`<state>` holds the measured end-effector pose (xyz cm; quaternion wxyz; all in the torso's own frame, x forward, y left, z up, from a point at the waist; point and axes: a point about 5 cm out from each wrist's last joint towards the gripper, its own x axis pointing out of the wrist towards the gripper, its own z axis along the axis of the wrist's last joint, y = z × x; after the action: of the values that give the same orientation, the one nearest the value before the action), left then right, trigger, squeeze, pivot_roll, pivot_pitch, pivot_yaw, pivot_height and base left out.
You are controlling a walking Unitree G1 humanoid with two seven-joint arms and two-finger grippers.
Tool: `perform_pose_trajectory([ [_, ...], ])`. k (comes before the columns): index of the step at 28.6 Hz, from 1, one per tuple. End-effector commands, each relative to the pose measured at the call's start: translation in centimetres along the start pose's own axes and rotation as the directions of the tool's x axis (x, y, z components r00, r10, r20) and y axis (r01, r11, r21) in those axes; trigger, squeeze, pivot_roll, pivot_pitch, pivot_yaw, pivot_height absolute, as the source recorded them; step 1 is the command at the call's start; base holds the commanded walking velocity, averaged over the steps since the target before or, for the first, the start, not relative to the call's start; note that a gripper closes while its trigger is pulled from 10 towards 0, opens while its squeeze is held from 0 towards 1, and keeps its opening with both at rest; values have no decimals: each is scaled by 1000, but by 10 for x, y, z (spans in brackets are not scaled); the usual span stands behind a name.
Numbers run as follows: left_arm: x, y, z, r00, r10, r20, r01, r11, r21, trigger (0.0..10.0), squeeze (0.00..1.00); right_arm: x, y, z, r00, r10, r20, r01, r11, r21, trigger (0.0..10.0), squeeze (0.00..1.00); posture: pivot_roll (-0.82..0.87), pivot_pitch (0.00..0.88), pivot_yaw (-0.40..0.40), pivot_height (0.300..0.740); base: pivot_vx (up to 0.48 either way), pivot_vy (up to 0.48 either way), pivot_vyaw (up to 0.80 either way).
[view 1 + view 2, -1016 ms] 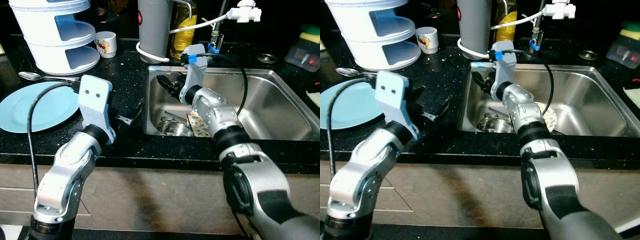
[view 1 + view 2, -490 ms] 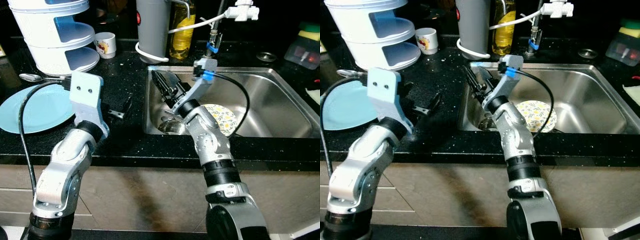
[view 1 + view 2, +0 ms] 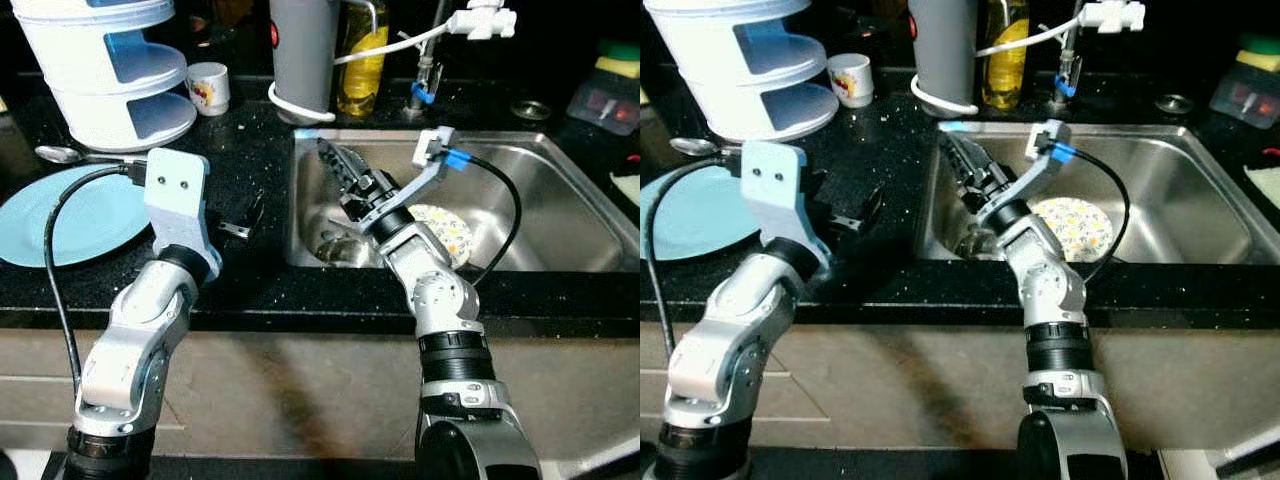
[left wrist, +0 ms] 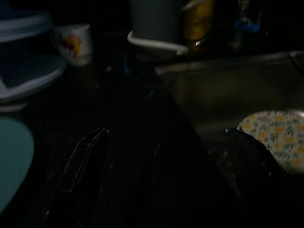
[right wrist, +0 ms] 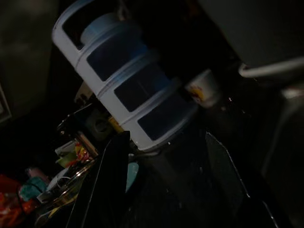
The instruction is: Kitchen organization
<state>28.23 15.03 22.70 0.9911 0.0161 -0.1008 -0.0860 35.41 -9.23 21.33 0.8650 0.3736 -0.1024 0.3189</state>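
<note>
We hold our right claw (image 3: 335, 160), fingers spread and empty, over the sink's (image 3: 560, 215) left end, near the floral plate (image 3: 447, 228). Our left claw (image 3: 248, 215), fingers apart, hovers over the tabletop (image 3: 250, 130).

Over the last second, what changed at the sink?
The right hand moved up a little over the sink and leftward to its left rim, uncovering the patterned plate. It holds nothing. The left hand, blue plate and steel bowl stayed put.
</note>
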Motion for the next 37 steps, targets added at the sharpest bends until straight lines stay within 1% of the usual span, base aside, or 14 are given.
perform_pose_trajectory([
  [1,-3,4,-3,1000,18,-7,-18,1000,15,10000,0,-2,5,-3,999,28,21,-28,999,43,10000,0,57,0,-19,740,-292,0,0],
  [6,-8,12,-9,998,56,-24,-56,998,22,10000,0,-18,-8,0,1000,7,-3,-7,1000,4,10000,0,56,0,-22,740,-294,0,0],
  [8,-8,13,-9,998,59,-23,-59,998,22,10000,0,-20,-9,1,1000,1,-5,-1,1000,-3,10000,0,56,0,-22,740,-289,0,0],
  [12,-11,15,-13,998,62,-31,-62,998,21,10000,0,-32,-13,3,999,-38,-10,37,995,-89,10000,0,50,0,-26,740,-295,0,0],
  [13,-11,15,-13,998,62,-31,-62,998,21,10000,0,-32,-13,3,999,-38,-10,37,995,-89,10000,0,50,0,-26,740,-292,0,0],
  [16,-12,14,-19,997,59,-46,-58,998,20,10000,0,-40,-15,4,996,-90,-21,82,967,-241,10000,0,40,0,-26,740,-300,0,0],
  [19,-14,13,-25,997,54,-61,-53,998,14,10000,0,-47,-17,-1,989,-132,-62,106,945,-309,10000,0,34,0,-27,740,-293,0,0],
  [21,-17,13,-30,996,45,-74,-45,999,3,10000,0,-55,-21,-8,984,-136,-119,92,944,-317,10000,0,33,0,-28,740,0,0,0],
  [23,-22,14,-39,995,45,-94,-45,999,0,10000,0,-66,-27,-14,977,-144,-158,92,950,-298,10000,0,33,0,-28,740,0,0,400],
  [26,-28,18,-46,992,64,-104,-68,997,-33,10000,0,-74,-29,-19,971,-166,-175,107,947,-302,10000,0,31,0,-26,740,0,0,785],
  [31,-32,21,-48,992,79,-96,-84,995,-48,10000,0,-77,-24,-25,971,-152,-187,89,947,-310,10000,0,29,0,-23,740,0,0,775],
  [33,-33,24,-49,990,106,-98,-115,989,-95,10000,0,-75,-20,-28,972,-131,-195,67,950,-305,10000,0,32,0,-21,740,0,0,775],
  [36,-33,24,-49,990,103,-99,-113,989,-100,10000,0,-74,-18,-28,973,-121,-198,55,950,-309,10000,0,32,0,-21,740,0,0,775],
  [37,-32,23,-53,987,102,-125,-118,985,-127,10000,0,-71,-15,-29,973,-101,-206,31,948,-318,10000,0,34,0,-19,740,0,0,775],
])
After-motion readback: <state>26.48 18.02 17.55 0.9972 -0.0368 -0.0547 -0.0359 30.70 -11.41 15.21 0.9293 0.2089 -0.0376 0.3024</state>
